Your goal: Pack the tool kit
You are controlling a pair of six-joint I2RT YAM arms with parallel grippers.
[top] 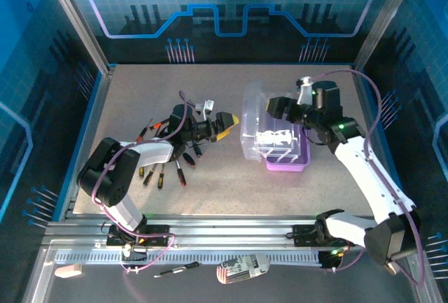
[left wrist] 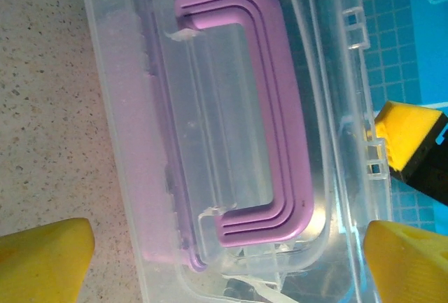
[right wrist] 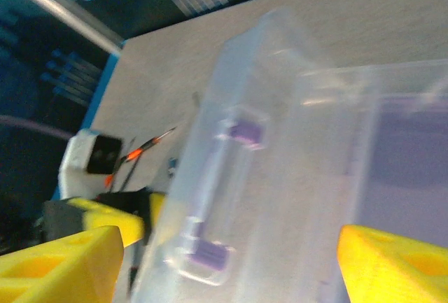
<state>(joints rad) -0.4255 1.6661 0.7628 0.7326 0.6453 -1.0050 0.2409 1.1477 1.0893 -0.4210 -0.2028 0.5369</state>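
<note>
Two claws stood wide open: the left gripper (top: 229, 125), empty, faced the tool kit (top: 280, 150) from the left; the right gripper (right wrist: 227, 264) straddled its raised lid (top: 252, 117), grip unclear. Screwdrivers (top: 164, 173) lay left.

1. The table (top: 231, 187) has a pale grey, speckled top, walled by blue panels at the back and at both sides.
2. A small plastic box (top: 276, 145) sits right of the middle. Its purple base (top: 288, 164) lies flat on the top, and its clear lid (top: 250, 117) is raised and tilted to the left.
3. Thin screwdrivers (top: 162, 174) with black and red-orange handles lie fanned out on the left half, apart from the box.
4. Metal rails (top: 231, 236) run along the near edge.
5. On the grey ledge in front of the rails lie a lone screwdriver (top: 178, 269), a crumpled printed packet (top: 241, 268) and a small pale block (top: 68, 271).
</note>
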